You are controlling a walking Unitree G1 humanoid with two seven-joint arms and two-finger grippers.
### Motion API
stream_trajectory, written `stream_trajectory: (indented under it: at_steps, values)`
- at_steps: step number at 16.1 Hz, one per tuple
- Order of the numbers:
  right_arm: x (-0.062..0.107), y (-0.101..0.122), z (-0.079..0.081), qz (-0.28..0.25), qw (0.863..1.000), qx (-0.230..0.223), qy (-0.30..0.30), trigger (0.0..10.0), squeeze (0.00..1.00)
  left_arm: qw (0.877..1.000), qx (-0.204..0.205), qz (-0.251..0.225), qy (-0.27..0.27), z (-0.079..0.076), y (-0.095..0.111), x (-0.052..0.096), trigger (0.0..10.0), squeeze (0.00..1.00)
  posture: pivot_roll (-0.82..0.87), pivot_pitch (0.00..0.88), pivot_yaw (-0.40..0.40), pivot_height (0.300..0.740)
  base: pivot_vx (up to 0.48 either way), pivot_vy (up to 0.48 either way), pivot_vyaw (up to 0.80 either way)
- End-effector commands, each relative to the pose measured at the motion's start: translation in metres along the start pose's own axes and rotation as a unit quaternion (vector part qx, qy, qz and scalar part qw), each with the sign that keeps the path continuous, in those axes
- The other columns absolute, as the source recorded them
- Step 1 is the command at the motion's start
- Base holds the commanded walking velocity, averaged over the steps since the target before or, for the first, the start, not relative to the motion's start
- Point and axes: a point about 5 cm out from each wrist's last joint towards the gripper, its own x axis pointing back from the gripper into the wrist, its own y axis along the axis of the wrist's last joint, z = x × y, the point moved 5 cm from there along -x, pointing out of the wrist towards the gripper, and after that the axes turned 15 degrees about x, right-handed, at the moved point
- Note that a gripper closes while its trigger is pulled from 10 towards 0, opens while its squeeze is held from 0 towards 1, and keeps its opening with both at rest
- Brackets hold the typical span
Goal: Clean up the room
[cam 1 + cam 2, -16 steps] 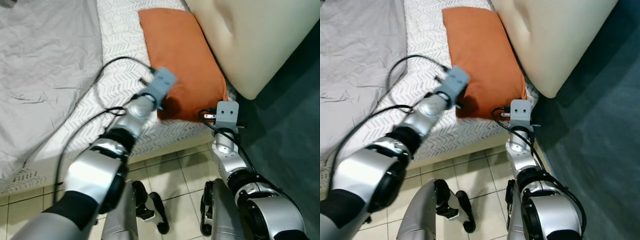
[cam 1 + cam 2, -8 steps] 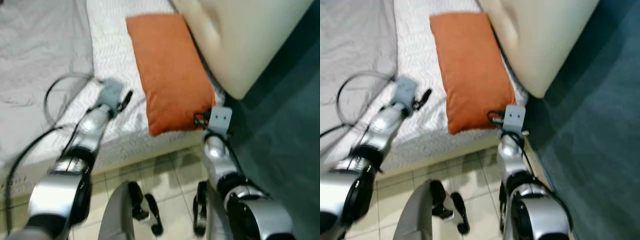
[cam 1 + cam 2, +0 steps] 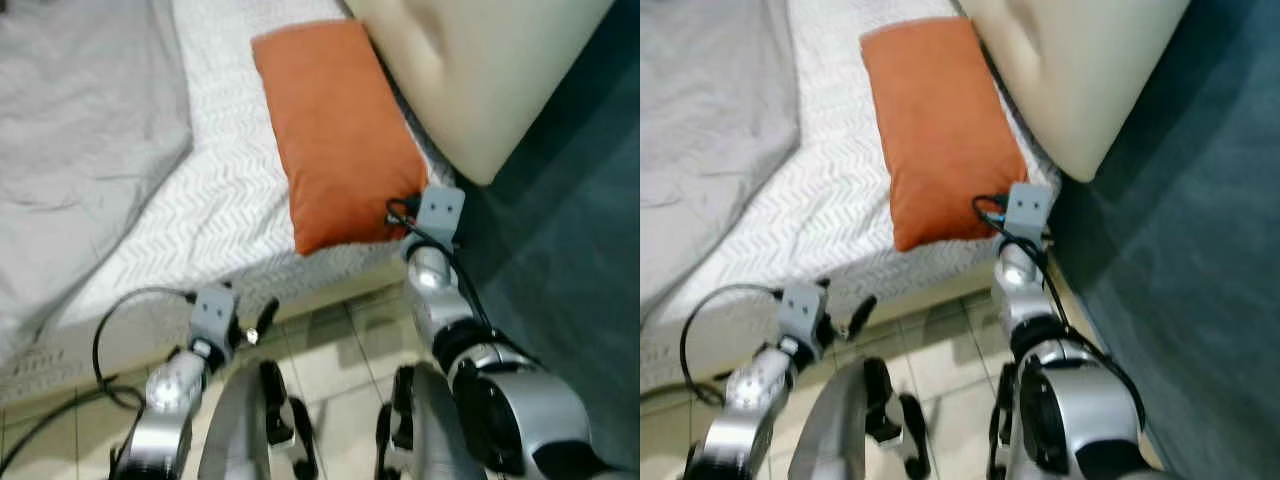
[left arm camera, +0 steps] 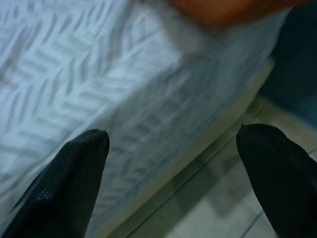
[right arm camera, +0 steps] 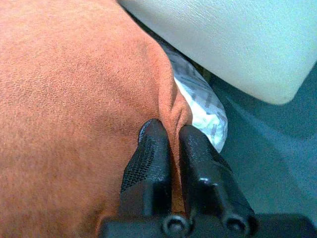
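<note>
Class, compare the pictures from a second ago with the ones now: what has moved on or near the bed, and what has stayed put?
The left gripper has drawn back off the white patterned mattress, from beside the orange rectangular pillow down to the bed's edge over the tiled floor, fingers open. The right gripper stays pinched on the pillow's near corner. The pillow, crumpled grey sheet and cream padded headboard lie as before.

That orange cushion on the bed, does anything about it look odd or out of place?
The rectangular orange fabric cushion lies askew, slanting across the white herringbone-patterned bedsheet, its lower corner at the bed's edge. The right claw is shut on that corner, puckering the fabric.
</note>
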Motion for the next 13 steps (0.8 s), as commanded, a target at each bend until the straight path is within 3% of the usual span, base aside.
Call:
stream_trajectory:
  at_steps: [1,2,4,6,8,13]
  values:
    - [-0.002,-0.002,0.003,0.005,0.999,0.036,0.021,0.0,0.00,0.999,0.024,0.007,-0.022,-0.024,-0.003,0.004,10.0,0.58,0.02,0.314,0.026,0.615,0.000,0.000,0.00]
    - [-0.003,-0.002,-0.001,0.002,0.998,0.059,0.030,10.0,0.00,0.999,0.048,0.013,-0.004,-0.032,-0.008,0.011,10.0,0.00,0.03,0.315,0.023,0.615,0.000,0.000,0.00]
    - [-0.004,-0.006,-0.009,-0.001,0.997,0.075,0.035,10.0,0.00,0.998,0.062,0.005,0.022,-0.038,-0.008,0.019,10.0,0.00,0.03,0.317,0.019,0.615,0.000,0.000,0.00]
    - [-0.002,-0.013,-0.009,-0.001,0.994,0.095,0.052,10.0,0.00,0.998,0.049,-0.007,0.031,-0.045,-0.003,0.019,10.0,0.00,0.02,0.321,0.014,0.615,0.000,0.000,0.00]
    - [0.004,-0.021,-0.006,-0.006,0.993,0.103,0.062,10.0,0.00,0.997,0.068,-0.002,0.044,-0.047,0.001,0.015,10.0,0.00,0.01,0.318,0.016,0.615,0.480,0.000,0.00]
    - [0.015,-0.038,-0.001,0.010,0.994,0.089,0.064,10.0,0.00,0.997,0.069,0.000,0.047,-0.050,0.003,0.009,10.0,0.00,-0.02,0.315,0.025,0.615,0.480,0.000,0.00]
